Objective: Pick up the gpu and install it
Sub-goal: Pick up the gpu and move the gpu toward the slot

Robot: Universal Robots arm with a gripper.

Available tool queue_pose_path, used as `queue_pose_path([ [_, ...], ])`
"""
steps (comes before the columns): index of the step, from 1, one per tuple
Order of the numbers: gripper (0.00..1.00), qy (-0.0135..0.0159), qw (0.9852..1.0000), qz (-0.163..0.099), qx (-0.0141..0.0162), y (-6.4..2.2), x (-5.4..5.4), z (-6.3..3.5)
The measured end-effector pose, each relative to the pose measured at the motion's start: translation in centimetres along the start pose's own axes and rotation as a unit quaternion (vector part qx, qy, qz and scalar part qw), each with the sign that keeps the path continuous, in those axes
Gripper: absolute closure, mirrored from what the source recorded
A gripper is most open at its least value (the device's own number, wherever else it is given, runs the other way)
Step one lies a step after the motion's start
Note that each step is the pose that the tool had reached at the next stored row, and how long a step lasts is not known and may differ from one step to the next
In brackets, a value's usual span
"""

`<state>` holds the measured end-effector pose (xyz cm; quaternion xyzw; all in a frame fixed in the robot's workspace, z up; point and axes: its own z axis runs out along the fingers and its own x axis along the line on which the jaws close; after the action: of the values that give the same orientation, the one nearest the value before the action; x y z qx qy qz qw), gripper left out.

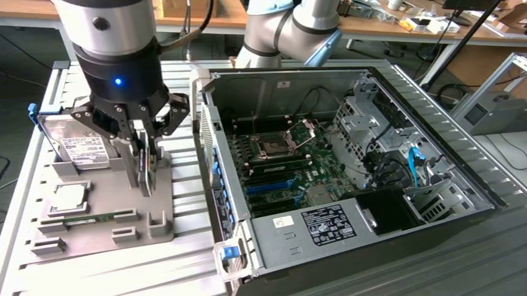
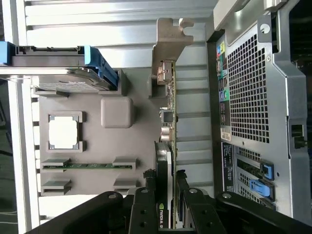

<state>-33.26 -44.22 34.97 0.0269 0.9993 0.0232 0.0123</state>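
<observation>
Closest in, your black linkage gripper (image 2: 165, 178) is clenched on the gpu (image 2: 169, 122), a flat green circuit card with a black cooler shroud. The card stands on edge, one finger against each broad face. It is held up out of its slot, above the flat grey plastic parts tray (image 1: 99, 237), toward the exterior view's left. Its lower edge has left the slot. The card's silver metal bracket (image 2: 168, 44) sits at the end away from the fingers, with the ports just inside it. Judgement on handling: the card is stiff and fairly light, and it will not flex in the grip. The smooth shroud may be slick under the pads. The fan, the small board parts and the contact edge look fragile. The sound hold is the one you have, squeezing across board and shroud near the upper edge, clear of the fan and the bracket. Further out on the tray lie a square silver processor chip (image 2: 63, 131) and a slim green memory stick (image 2: 87, 165). Beyond them is a silver hard drive with a white label (image 1: 78, 145), blue rails at its side. Farthest, toward the exterior view's right, stands the open grey metal computer case (image 1: 247, 253), well apart from the card. Its green motherboard (image 1: 280, 163) is exposed.
</observation>
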Motion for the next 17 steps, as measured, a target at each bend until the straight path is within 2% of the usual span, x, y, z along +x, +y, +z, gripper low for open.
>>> queue_pose_path([
  [17, 0.73, 0.0, 1.0, 0.0, 0.0, 0.39, -0.2, -8.2],
])
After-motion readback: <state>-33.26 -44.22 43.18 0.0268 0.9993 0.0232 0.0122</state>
